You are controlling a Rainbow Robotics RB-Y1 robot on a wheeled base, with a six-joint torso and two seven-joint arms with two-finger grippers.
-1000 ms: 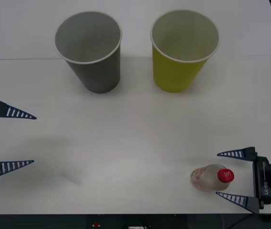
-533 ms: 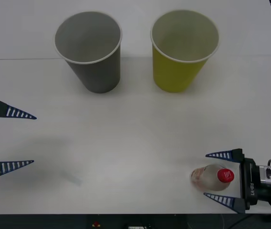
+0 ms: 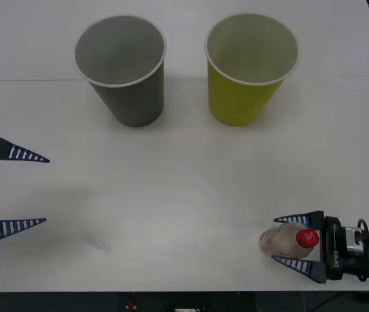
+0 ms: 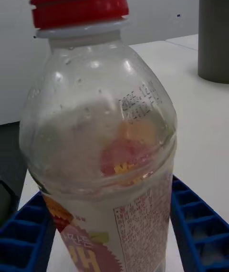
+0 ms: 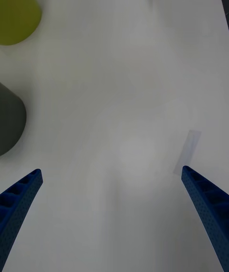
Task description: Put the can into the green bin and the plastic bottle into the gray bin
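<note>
Plastic bottle (image 3: pixel 287 241) inside right gripper (image 3: pixel 298 241), near table edge (image 3: pixel 171 290)

Take the table (image 3: pixel 184 195) as your reference: at its far side you have the gray bin (image 3: pixel 124 78) to the left and the green bin (image 3: pixel 248 75) just to its right, both upright. At the table's near right corner stands the plastic bottle (image 3: pixel 287 241), between the right gripper's (image 3: pixel 299 244) fingers. The left gripper (image 3: pixel 31 190) sits at the table's near left edge, well apart from the bottle.
</note>
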